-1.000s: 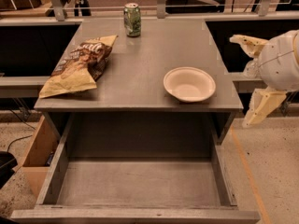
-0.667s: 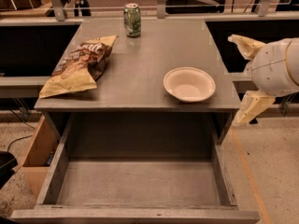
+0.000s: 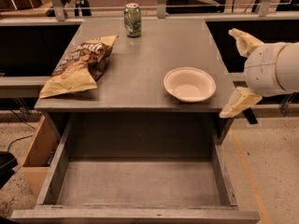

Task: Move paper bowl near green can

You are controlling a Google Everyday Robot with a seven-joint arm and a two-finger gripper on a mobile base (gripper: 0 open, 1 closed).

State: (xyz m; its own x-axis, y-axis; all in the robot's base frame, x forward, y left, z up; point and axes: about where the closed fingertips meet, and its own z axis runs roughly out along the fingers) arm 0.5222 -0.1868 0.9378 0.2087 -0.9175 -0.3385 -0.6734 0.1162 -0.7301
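The off-white paper bowl (image 3: 189, 84) sits upright on the grey table top (image 3: 140, 64), near its front right corner. The green can (image 3: 132, 19) stands upright at the far edge, left of the middle. My gripper (image 3: 239, 73) is at the right edge of the view, just right of the bowl and beside the table's right side. Its two cream fingers (image 3: 239, 103) are spread wide apart with nothing between them. It is not touching the bowl.
A tan-and-brown chip bag (image 3: 79, 65) lies on the table's left side. A wide drawer (image 3: 140, 181) stands pulled open below the front edge. Dark benches and rails run behind and beside the table.
My gripper has moved left, closer to the bowl and the table's right side. The bowl, can and bag have not moved.
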